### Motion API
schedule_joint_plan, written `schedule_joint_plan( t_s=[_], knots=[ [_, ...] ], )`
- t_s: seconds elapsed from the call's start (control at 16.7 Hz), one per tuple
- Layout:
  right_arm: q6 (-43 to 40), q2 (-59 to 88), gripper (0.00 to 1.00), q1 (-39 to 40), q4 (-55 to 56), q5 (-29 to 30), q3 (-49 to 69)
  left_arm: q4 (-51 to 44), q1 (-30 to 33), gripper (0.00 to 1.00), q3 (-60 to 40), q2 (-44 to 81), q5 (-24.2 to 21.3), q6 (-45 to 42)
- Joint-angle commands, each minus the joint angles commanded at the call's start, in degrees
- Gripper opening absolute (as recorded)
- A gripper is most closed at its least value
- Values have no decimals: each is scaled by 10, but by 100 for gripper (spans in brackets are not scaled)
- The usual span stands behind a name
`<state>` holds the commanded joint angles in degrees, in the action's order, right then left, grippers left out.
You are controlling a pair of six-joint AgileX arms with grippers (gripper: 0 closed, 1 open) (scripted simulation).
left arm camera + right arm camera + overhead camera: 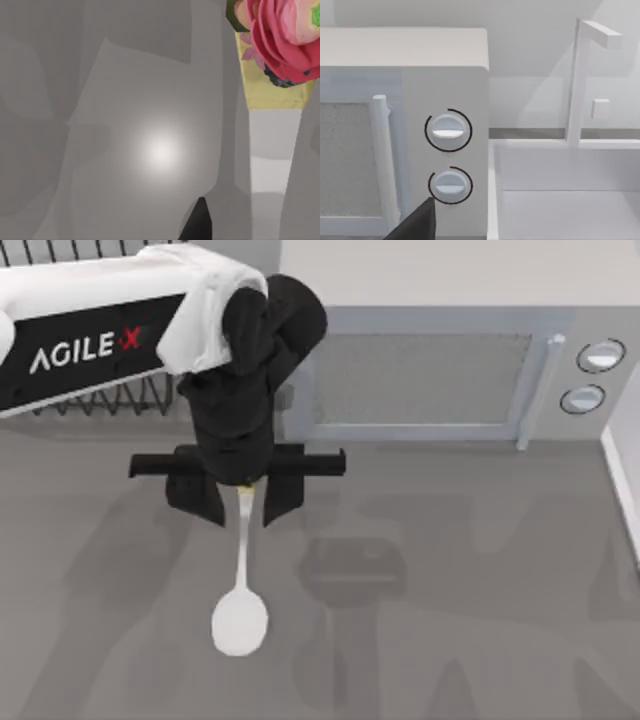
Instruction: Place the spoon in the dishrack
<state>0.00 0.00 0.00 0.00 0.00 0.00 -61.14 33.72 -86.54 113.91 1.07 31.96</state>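
You have the spoon lying on the grey table toward the left of centre in the top view, its oval bowl pointing to the near edge and its thin handle running straight up toward the back, where the handle's end passes in between the two black fingers of your left gripper. Those fingers stand a little apart on either side of the handle's end, open around it with a gap to the handle, so the gripper does not yet have hold of the spoon by its knob end while the bowl rests on the table. In the left wrist view you can see the spoon's red-and-yellow knob very close to the camera, with the white handle running away from it over the grey surface. Behind the left arm, at the back left of the table, a few thin black rods of the dishrack show beneath the arm's white-and-black casing. To the right of that stands the grey microwave with its door handle and two round dials. The right wrist view looks at the microwave's dials and a white sink beside it, with a dark fingertip of your right gripper at the frame's edge; you cannot tell how its fingers stand.
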Motion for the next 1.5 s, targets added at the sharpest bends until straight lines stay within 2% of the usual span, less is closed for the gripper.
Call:
schedule_joint_plan(
  t_s=[0.24, 0.42, 0.78, 0.96, 1.14, 1.5],
  knots=[
    [0, 0, 100, 0, 0, 0, 0, -161, 1, 0, -124, -20, 0, 1],
    [0, 0, 100, 0, 0, 0, 0, -245, 0, 0, -199, -39, 1, 1],
    [0, 0, 100, 0, 0, 0, 0, -276, -1, 0, -231, -49, 1, 0],
    [0, 0, 100, 0, 0, 0, 0, -267, -6, 0, -225, -54, 0, -5],
    [0, 0, 100, 0, 0, 0, 0, -215, -39, 0, -194, -98, -10, -29],
    [0, 0, 100, 0, 0, 0, 0, 16, -174, 0, -54, -268, -49, -127]
  ],
)
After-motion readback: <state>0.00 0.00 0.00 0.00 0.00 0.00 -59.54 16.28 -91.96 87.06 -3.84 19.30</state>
